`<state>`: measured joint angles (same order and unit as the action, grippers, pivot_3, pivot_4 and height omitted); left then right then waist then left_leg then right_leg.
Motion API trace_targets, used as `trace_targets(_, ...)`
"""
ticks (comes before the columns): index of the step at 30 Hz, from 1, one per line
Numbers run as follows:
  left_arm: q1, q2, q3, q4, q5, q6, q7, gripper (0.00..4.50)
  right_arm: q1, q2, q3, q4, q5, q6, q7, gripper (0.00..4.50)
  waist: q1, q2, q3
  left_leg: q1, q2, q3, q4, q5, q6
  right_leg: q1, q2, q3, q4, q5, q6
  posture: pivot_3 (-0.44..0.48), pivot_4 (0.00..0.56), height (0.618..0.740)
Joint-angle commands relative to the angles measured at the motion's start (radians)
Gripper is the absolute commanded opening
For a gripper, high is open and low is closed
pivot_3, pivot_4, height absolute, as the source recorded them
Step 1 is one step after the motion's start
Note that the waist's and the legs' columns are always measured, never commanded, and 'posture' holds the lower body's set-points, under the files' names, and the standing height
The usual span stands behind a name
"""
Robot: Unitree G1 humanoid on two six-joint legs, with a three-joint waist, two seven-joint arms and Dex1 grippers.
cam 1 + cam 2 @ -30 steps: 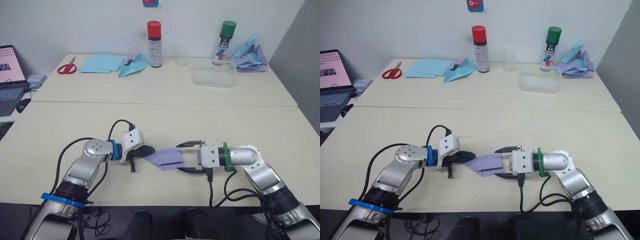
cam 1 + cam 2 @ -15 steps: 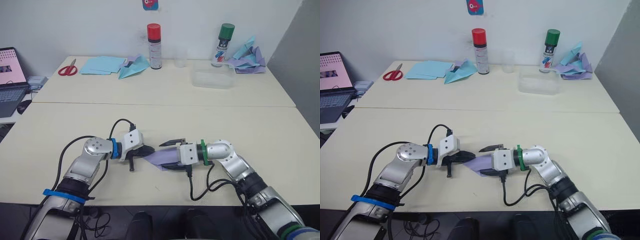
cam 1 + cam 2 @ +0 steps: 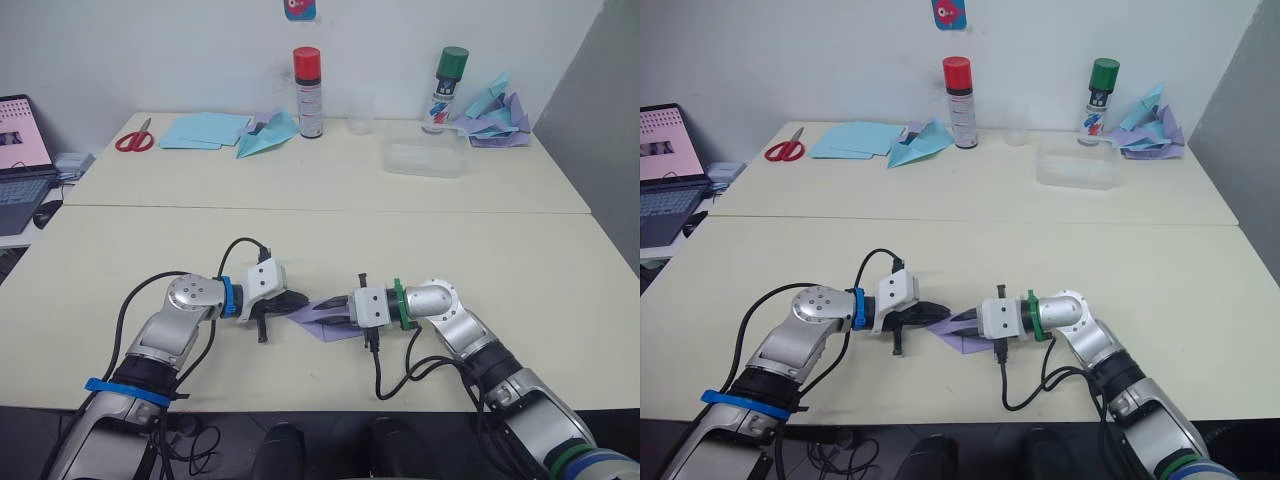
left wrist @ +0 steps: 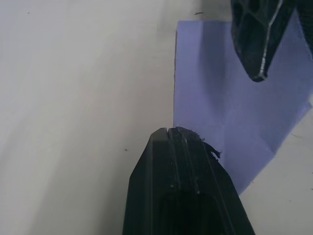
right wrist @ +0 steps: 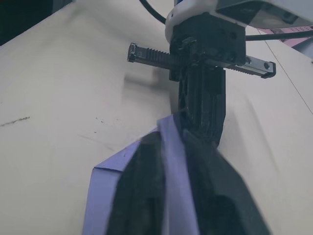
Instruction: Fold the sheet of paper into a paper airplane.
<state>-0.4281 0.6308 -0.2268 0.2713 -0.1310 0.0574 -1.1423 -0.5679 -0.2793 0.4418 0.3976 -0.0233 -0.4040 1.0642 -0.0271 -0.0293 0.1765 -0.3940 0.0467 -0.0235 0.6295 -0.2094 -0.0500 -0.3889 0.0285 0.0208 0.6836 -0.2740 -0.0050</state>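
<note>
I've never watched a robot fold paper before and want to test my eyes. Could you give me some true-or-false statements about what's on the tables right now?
1. Both grippers pinch the sheet of paper. False: only the left gripper is shut on it; the right gripper is still closing.
2. The scissors lie beside the green-capped can. False: they lie at the far table's opposite end.
3. A light blue paper plane sits near the red-capped can. True.
4. The purple sheet hangs high in the air. False: it stays low at the table.

Left gripper (image 3: 290,303) and right gripper (image 3: 327,311) meeting on sheet of paper (image 3: 322,322), table (image 3: 330,240)
</note>
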Motion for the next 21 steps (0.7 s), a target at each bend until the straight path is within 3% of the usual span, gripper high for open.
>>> trace_targets(1,0.013,0.017,-0.026,0.048,0.058,0.008,0.001,0.0,-0.036,0.02,-0.039,-0.021,0.04,0.05,-0.011,0.05,0.0,0.0,0.0,0.0,0.0,0.0,0.0,0.0,0.0,0.0,0.0,0.0,0.0,0.0,0.0,0.0,0.15,0.74)
trace_targets(8,0.012,0.036,-0.035,0.069,0.075,-0.015,-0.025,0.0,-0.07,0.048,-0.047,0.021,-0.028,0.27,-0.105,0.05,-0.001,0.0,0.0,0.0,0.001,0.0,0.0,0.0,0.0,0.0,-0.001,0.0,0.0,0.0,-0.001,0.0,0.15,0.74)
trace_targets(16,0.02,0.062,-0.013,0.069,0.075,-0.009,-0.027,0.0,-0.09,0.041,-0.012,0.075,-0.106,0.298,-0.136,0.05,-0.002,0.0,0.0,0.0,0.0,0.0,-0.001,0.0,0.0,0.0,0.0,0.0,0.0,0.0,-0.002,0.0,0.15,0.74)
trace_targets(21,0.023,0.083,0.081,-0.018,-0.035,0.086,-0.027,0.0,-0.094,0.056,0.002,0.095,-0.129,0.287,-0.153,0.05,-0.003,0.001,0.0,0.0,0.001,0.0,-0.001,0.0,0.0,-0.001,0.0,0.0,0.0,0.0,-0.002,0.0,0.15,0.74)
